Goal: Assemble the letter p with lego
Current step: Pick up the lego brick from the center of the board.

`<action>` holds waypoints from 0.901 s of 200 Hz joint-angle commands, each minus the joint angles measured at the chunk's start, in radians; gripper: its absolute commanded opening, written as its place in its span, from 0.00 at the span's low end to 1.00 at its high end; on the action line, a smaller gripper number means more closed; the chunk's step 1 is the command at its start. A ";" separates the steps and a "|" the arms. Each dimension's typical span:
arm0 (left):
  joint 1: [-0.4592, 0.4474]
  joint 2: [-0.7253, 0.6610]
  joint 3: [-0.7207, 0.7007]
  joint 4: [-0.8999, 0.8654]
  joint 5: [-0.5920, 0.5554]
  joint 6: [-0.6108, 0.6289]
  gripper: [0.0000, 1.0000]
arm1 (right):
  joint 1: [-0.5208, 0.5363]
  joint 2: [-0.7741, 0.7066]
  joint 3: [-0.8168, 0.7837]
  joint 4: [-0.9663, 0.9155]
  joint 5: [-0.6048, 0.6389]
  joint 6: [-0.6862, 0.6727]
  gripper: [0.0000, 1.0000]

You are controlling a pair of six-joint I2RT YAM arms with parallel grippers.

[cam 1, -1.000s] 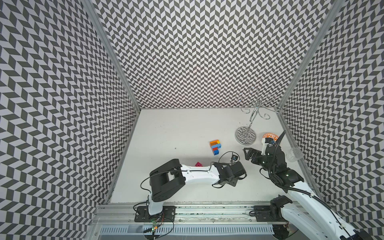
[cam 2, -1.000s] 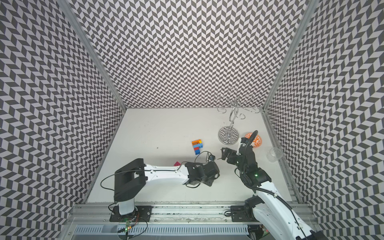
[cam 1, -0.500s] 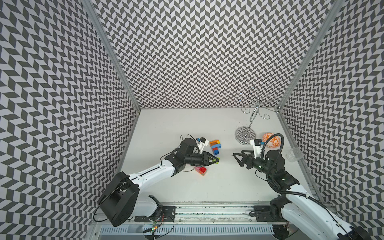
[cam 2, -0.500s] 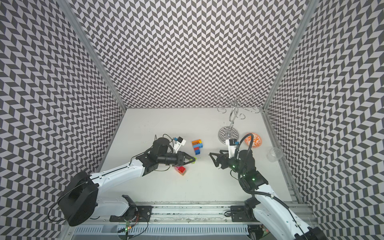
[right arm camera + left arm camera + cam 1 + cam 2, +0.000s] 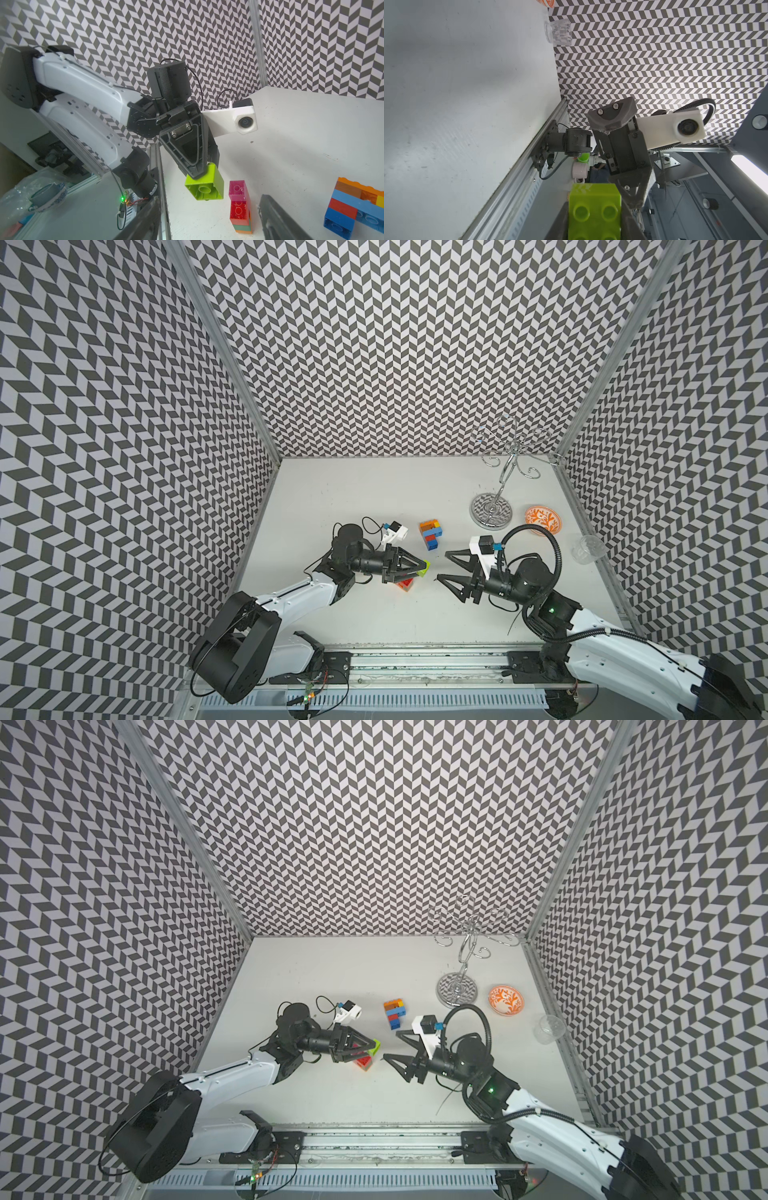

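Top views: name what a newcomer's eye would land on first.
The black-and-white chevron walls fill most of both top views. At mid-table, the left gripper is shut on a lime brick, held in the air facing the open fingers of the right gripper. Beyond them lies a joined cluster of orange, blue and red bricks.

A chrome hook stand (image 5: 491, 510) is seen well beyond the right gripper (image 5: 441, 565), toward the back wall (image 5: 415, 344), with an orange patterned bowl (image 5: 542, 521) set just beside its base. A clear glass (image 5: 588, 548) is placed farther right, by the chevron side wall (image 5: 685, 448).
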 commanded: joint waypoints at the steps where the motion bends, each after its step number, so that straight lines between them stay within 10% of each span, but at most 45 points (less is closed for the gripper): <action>1: 0.005 -0.003 -0.031 0.168 0.046 -0.114 0.23 | 0.062 0.024 -0.007 0.140 0.085 -0.096 0.76; 90: 0.007 0.018 -0.098 0.306 0.021 -0.208 0.23 | 0.237 0.185 0.056 0.213 0.312 -0.184 0.77; 180: 0.011 0.019 -0.117 0.312 0.012 -0.208 0.23 | 0.267 0.263 0.094 0.182 0.351 -0.178 0.42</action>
